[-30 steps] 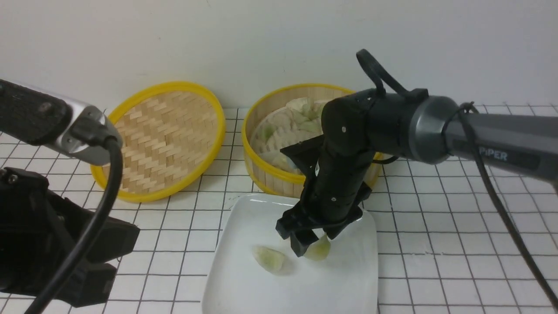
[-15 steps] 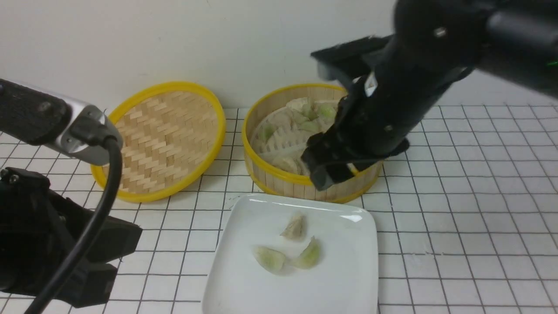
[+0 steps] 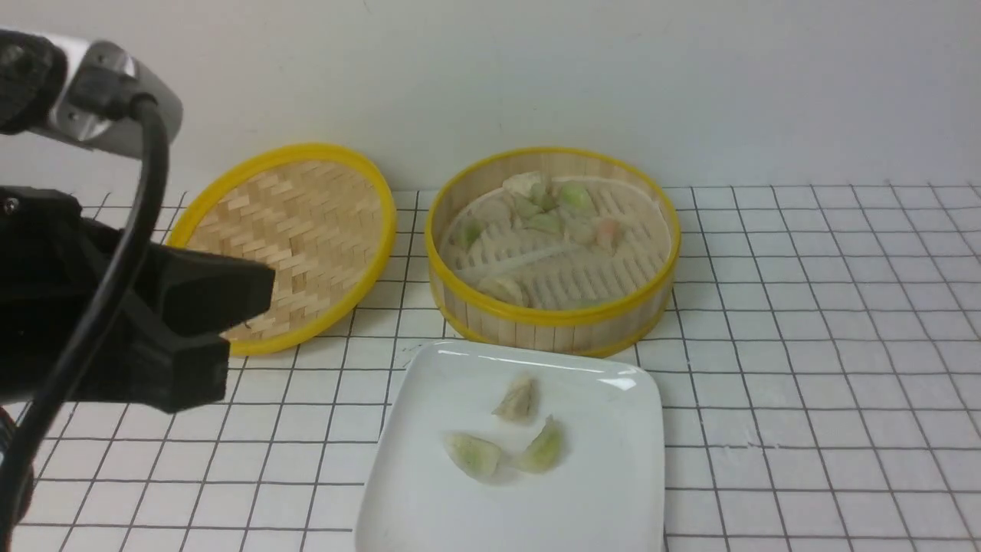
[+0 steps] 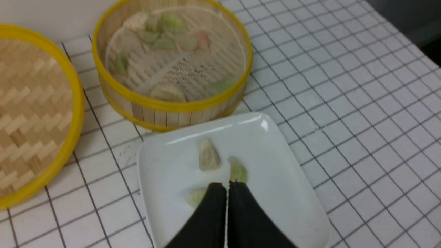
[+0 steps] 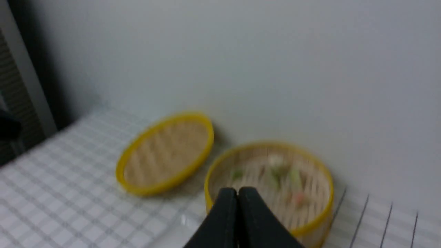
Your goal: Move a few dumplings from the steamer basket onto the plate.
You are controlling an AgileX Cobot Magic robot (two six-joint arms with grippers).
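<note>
White wall behind, white tabletop with black grid lines. Left gripper: jaws closed, nothing gripped, overlapping the lid's edge in the front view. Woven lid, yellow rim, at the plate's 10 o'clock. White square plate has 3 dumplings, apart from the rim: beige dumpling at 12 o'clock of the group, pale green dumpling at 8, other green dumpling at 4. Steamer basket at the plate's 12 to 1 o'clock, more dumplings inside: beige and green cluster near 12, pinkish dumpling near 2, green dumpling at 9, beige dumpling at 7. Right gripper: jaws closed, nothing gripped, outside the front view.
</note>
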